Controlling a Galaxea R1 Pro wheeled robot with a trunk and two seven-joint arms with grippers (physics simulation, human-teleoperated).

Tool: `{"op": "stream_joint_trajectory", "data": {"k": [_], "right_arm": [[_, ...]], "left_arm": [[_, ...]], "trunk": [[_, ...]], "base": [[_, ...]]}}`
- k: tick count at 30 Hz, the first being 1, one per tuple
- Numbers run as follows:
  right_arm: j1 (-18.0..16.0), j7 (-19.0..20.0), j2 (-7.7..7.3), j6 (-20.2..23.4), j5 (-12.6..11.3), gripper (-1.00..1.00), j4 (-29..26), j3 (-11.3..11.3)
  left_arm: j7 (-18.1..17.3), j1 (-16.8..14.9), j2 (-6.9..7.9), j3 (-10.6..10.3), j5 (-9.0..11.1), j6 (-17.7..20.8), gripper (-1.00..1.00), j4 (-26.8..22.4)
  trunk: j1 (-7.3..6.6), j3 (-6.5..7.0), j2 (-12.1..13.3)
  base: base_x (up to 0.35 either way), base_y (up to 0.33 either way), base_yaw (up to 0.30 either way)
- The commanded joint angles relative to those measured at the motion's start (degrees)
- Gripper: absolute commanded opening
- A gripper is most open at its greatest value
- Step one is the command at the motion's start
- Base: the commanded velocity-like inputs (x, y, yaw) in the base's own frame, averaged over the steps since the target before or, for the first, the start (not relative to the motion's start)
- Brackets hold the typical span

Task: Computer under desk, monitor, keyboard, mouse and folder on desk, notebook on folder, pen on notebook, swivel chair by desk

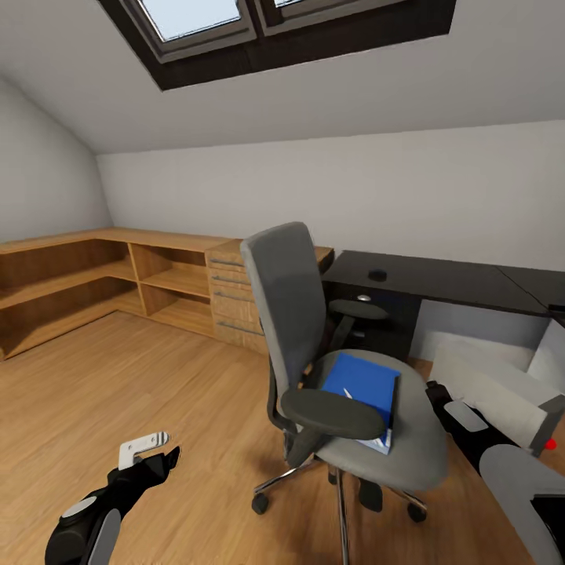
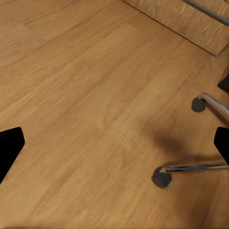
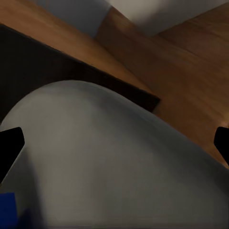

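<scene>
A grey upholstered swivel chair (image 1: 314, 345) with black armrests and a chrome star base stands on the oak floor, just in front of the glossy black desk (image 1: 463, 281). A bright blue flat folder (image 1: 362, 386) lies on its seat. A small dark mouse (image 1: 378, 275) sits on the desktop.

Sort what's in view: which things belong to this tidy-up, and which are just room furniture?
Job: folder lying on the swivel chair seat; desk; mouse on the desk; computer lying on the floor.

Just there: oak corner shelves; oak dresser; skylight.
</scene>
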Motion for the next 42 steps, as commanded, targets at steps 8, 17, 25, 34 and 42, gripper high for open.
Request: {"op": "stream_joint_trajectory", "data": {"k": [8,17,25,34,42], "right_arm": [[0.0,-0.1,0.05,-0.2,-1.2,1.0,-0.1,0.4],[0.0,-0.1,0.08,-0.3,-1.1,1.0,-0.2,0.4],[0.0,-0.1,0.15,-0.3,-1.1,1.0,-0.2,0.5],[0.0,0.0,0.25,-0.5,-1.1,1.0,-0.2,0.6],[0.0,0.1,0.25,-0.6,-0.9,1.0,-0.4,0.7]], "left_arm": [[0.4,-0.1,-0.04,0.0,0.6,0.3,1.0,0.0],[0.4,-0.1,-0.04,0.0,0.6,0.3,1.0,0.0],[0.4,-0.1,-0.04,0.0,0.6,0.3,1.0,0.0],[0.4,-0.1,-0.04,0.0,0.6,0.3,1.0,0.0],[0.4,-0.1,-0.04,0.0,0.6,0.3,1.0,0.0]], "trunk": [[-0.01,-0.06,0.0],[-0.01,-0.06,0.0],[-0.01,-0.06,0.0],[-0.01,-0.06,0.0],[-0.01,-0.06,0.0]], "base": [[0.0,0.0,0.275],[0.0,0.0,0.275],[0.0,0.0,0.275],[0.0,0.0,0.276],[0.0,0.0,0.101]]}}
